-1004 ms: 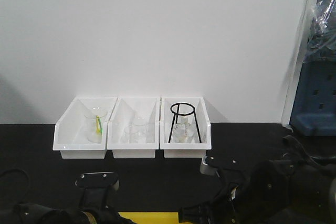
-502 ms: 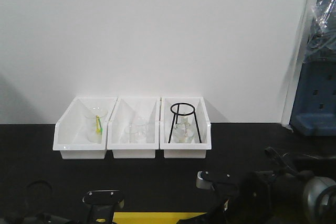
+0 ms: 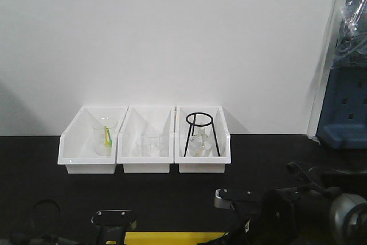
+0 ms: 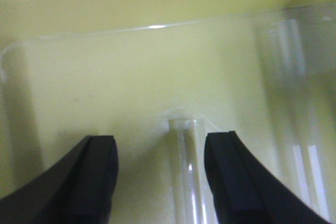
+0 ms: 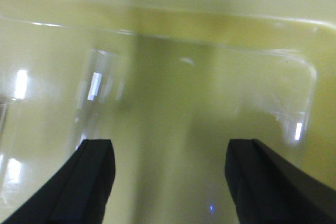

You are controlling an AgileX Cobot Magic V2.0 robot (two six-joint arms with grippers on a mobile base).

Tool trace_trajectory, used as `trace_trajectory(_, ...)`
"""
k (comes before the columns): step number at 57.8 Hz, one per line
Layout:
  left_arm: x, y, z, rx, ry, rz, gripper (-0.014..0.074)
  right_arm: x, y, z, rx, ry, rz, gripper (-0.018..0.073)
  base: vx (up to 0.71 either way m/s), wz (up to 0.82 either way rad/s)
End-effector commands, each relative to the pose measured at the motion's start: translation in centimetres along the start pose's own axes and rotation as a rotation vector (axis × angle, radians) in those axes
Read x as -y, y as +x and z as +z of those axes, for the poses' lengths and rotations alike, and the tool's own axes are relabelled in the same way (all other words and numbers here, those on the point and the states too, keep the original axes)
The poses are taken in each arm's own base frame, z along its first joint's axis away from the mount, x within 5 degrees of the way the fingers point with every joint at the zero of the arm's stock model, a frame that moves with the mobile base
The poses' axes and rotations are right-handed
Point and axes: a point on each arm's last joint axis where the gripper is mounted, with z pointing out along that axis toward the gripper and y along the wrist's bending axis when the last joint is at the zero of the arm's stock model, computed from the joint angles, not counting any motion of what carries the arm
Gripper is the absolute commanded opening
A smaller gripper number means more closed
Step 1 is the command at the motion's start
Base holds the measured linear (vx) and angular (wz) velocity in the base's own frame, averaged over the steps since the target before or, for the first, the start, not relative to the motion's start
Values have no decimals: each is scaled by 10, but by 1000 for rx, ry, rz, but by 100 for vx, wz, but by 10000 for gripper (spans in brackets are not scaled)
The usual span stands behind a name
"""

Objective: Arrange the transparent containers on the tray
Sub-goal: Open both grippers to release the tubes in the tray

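Observation:
The left wrist view looks down on the floor of the yellow tray [image 4: 105, 77]. A clear test tube [image 4: 186, 177] lies there between the two black fingers of my left gripper [image 4: 160, 145]. The gripper is open, with a gap on each side of the tube, which lies nearer the right finger. A second, blurred tube [image 4: 291, 93] lies further right. My right gripper [image 5: 168, 150] hangs open over another part of the tray [image 5: 173, 3] with nothing between its fingers; faint glassy glints [image 5: 97, 85] show to its left. The front view shows only a sliver of the tray [image 3: 175, 237].
Three white open-front bins [image 3: 146, 162] stand in a row against the white wall, holding beakers, a flask and a black wire tripod [image 3: 200, 133]. Both arms [image 3: 269, 213] crowd the bottom edge of the black table [image 3: 34, 159]. Blue equipment [image 3: 344, 107] stands at the far right.
Both arms have sunk lower in the front view over the last second. The right arm's dark bulk has dropped and shifted. The bins are unchanged.

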Motion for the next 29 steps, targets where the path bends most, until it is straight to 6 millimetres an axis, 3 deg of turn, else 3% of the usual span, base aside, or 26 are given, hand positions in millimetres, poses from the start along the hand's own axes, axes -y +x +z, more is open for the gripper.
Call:
trace_trajectory(1,16,-24,-35,152,79,1,493,-7,-16,-39,155,-36,-37,521,0,0)
trace_trajectory(10,26,-37,-84,297,146,53,492,-11,-21,-87,315,-51,-117,489,0,0)
trace_trajectory(19,32,-45,-150,497,182,217,487,-15,-13,-164,556,-62,-231,414,0,0)
trace_trajectory(29,29,-36,-227,693,185,362,439,-9,20,-256,821,-43,-338,286,0,0)
